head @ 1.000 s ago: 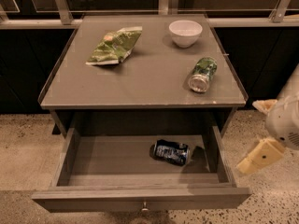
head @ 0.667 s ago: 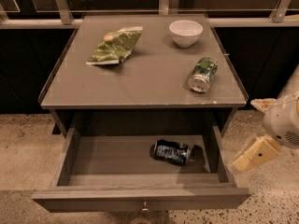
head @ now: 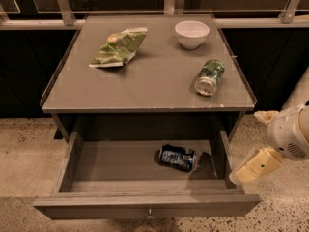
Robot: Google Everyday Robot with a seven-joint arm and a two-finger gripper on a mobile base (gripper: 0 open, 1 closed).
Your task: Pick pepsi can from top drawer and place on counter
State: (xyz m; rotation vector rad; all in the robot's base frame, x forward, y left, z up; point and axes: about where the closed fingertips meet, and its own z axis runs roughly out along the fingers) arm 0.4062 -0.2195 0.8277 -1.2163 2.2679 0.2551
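Note:
The pepsi can [head: 177, 157] lies on its side inside the open top drawer [head: 120, 163], right of the middle. The drawer's front panel carries a small metal knob [head: 149, 212]. The counter [head: 149, 76] is the flat grey-brown top above the drawer. My gripper [head: 246, 147] is at the right, just outside the drawer's right side wall and level with it. Its cream fingers [head: 256, 167] stand apart, open and empty, a short way right of the can.
On the counter lie a green can on its side [head: 209, 76] near the right edge, a white bowl [head: 191, 34] at the back right, and a green chip bag [head: 118, 47] at the back left. A railing [head: 63, 4] runs behind the cabinet. Speckled floor surrounds it.
My gripper has moved slightly left, closer to the drawer's right side. The can and the things on the counter have not moved.

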